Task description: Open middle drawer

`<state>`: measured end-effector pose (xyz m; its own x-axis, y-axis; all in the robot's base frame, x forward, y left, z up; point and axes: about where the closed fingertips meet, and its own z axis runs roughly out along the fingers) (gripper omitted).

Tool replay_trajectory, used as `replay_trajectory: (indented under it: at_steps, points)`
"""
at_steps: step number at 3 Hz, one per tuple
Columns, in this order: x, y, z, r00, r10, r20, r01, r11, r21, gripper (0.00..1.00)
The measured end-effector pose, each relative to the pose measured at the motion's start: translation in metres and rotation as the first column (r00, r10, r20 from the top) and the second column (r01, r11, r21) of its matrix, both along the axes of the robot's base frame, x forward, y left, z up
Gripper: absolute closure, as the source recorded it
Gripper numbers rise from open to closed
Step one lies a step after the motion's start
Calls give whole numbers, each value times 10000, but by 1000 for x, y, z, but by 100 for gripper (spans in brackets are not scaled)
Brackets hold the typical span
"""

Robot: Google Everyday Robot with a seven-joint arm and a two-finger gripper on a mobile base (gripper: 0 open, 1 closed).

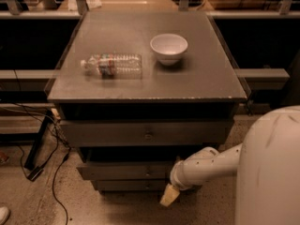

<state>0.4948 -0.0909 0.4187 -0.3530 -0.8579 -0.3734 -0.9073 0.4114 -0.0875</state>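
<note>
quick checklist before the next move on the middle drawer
1. Middle drawer shut, ready to pull: not ok, it looks partly open.
2. Its knob found: ok, at the centre of its front.
3. Pincer level with that drawer: ok, it is at the drawer's front, right of centre.
4. Pincer touching the middle drawer: ok, it is hooked over the front.
5. Bottle and bowl back from the front edge: ok.
6. Cables away from the arm: ok, they lie on the left.
</note>
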Motion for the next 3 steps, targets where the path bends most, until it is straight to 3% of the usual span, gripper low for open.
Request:
replay_trajectory:
  at_steps: [1,2,3]
  points:
    - [0,0,1,10000,0,-1,0,10000,0,0]
    - [-43,-12,19,9994,86,-346,-86,10000,20,0]
    - [-108,-38,53,9961,213,-855,-208,9998,62,0]
